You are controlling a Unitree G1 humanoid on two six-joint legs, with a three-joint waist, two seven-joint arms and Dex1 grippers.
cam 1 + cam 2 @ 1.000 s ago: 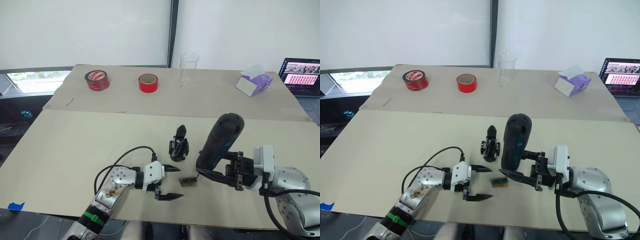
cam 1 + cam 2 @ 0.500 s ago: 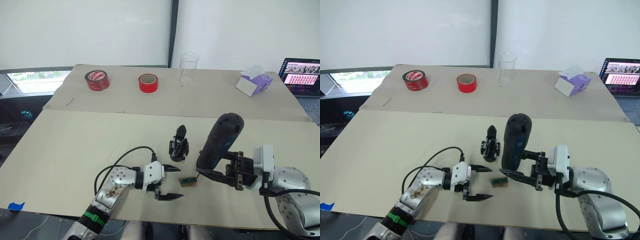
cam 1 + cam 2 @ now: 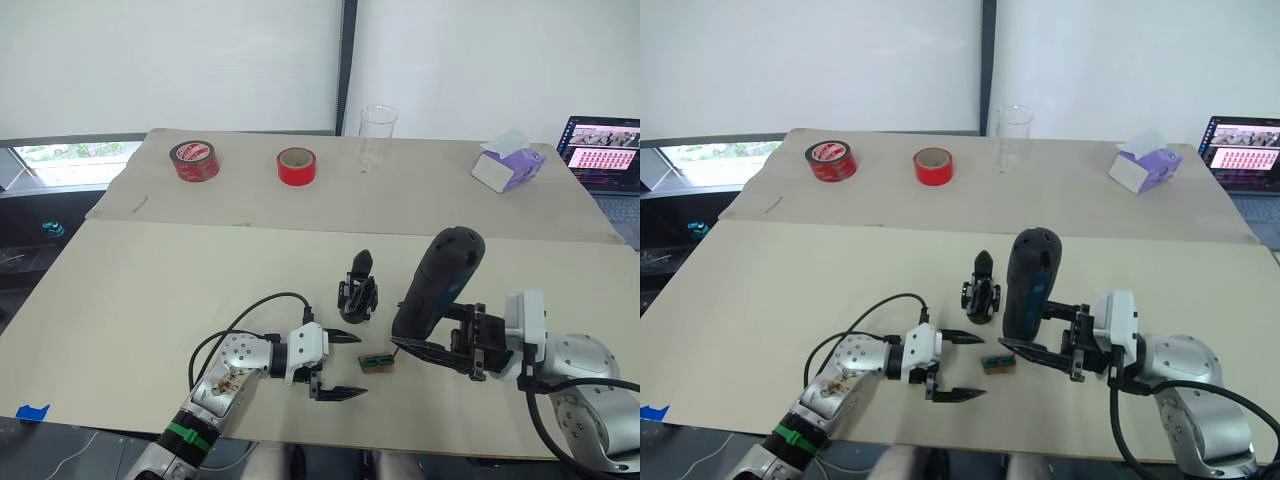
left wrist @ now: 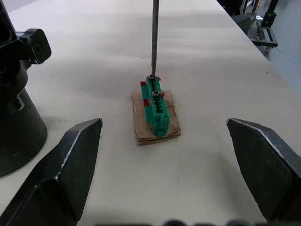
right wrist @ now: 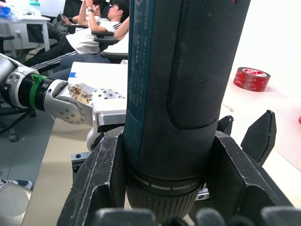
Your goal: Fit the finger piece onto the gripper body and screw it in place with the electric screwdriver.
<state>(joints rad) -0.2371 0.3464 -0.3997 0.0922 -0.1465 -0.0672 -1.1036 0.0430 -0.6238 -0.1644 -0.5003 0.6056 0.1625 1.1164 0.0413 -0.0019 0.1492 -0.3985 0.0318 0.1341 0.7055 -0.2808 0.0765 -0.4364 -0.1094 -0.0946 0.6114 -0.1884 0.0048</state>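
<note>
The gripper body point(image 3: 357, 291) is a small black assembly standing mid-table, with a pointed finger upright on top. A separate finger piece is out of view. My right gripper point(image 3: 425, 345) is shut on the electric screwdriver point(image 3: 437, 285), a thick black cylinder held nearly upright just right of the gripper body. Its thin bit point(image 4: 154, 37) points down onto a small green block point(image 3: 377, 362). My left gripper point(image 3: 360, 364) is open and empty, its fingers either side of that block point(image 4: 156, 108), near the table's front edge.
Two red tape rolls point(image 3: 194, 160) point(image 3: 296, 166), a clear cup point(image 3: 377, 137) and a purple tissue box point(image 3: 508, 162) sit along the far side. A laptop point(image 3: 603, 150) is at far right. People sit behind in the right wrist view point(image 5: 101, 35).
</note>
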